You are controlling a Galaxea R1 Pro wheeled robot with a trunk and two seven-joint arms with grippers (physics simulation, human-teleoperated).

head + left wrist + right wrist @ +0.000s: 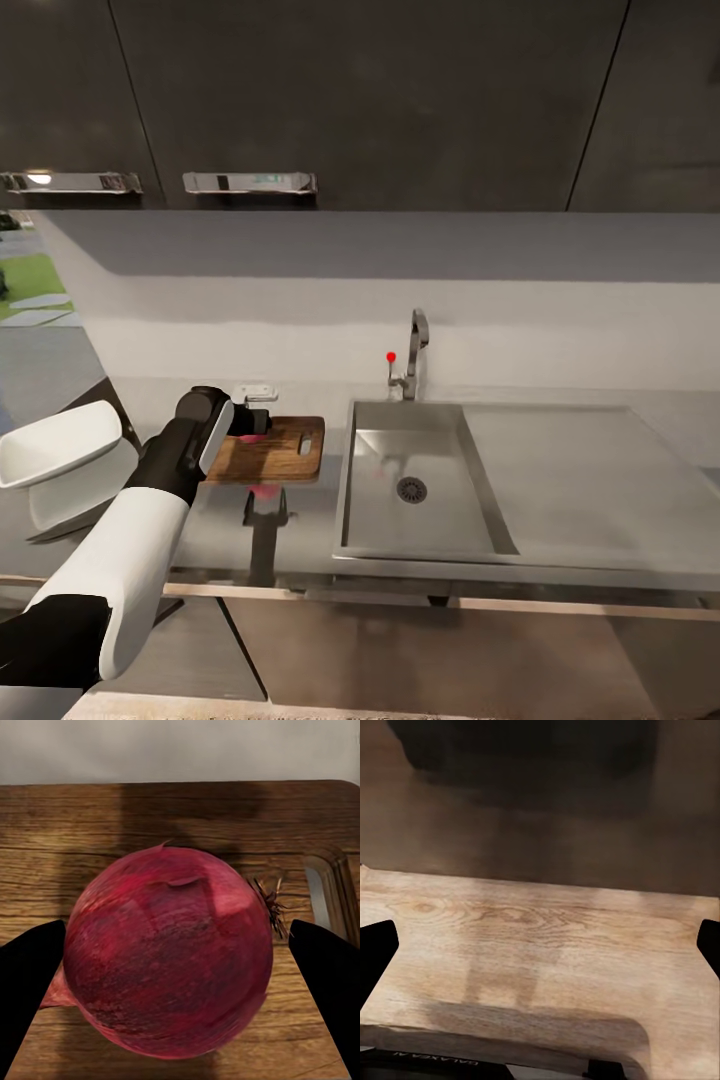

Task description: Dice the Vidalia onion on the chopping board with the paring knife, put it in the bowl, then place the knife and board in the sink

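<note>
Your left gripper held the red onion between its fingers, apparently over the chopping board, which lay on the grey countertop just beside the sink. Your right gripper stood open above pale wood flooring.

The chopping board lies on the countertop at centre-left of the head view, just left of the sink. The onion sits over the board. The bowl occupies the left edge. The faucet stands behind the sink.
</note>
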